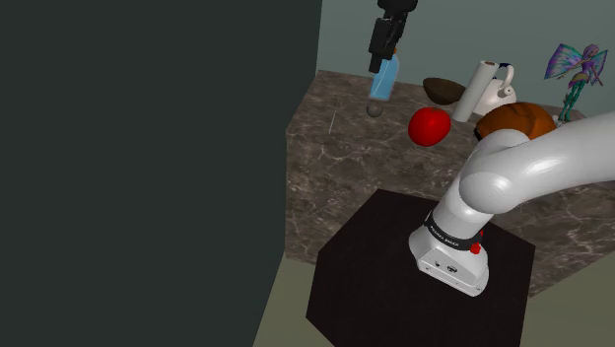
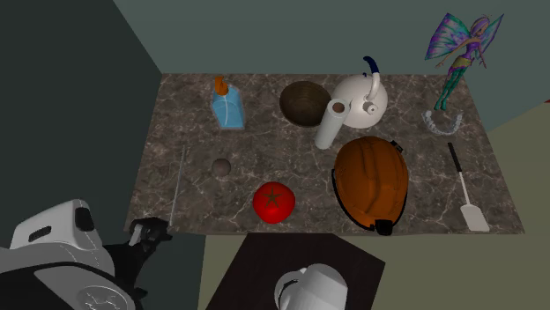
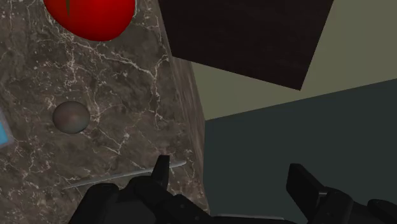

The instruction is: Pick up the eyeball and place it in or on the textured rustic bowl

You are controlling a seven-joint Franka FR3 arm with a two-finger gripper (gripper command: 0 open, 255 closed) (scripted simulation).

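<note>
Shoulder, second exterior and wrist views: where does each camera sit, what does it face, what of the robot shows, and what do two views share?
Shoulder view: beside and behind the stand, looking down across the marble table; arm and gripper show.
Second exterior view: high above, looking nearly straight down on the table; arm and gripper along its lower edge.
Wrist view: on the hand, looking past the open gripper at the table's edge.
Shared: grey eyeball, red tomato.

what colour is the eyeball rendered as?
The eyeball is plain dull grey-brown; the wrist view shows it best.
</note>
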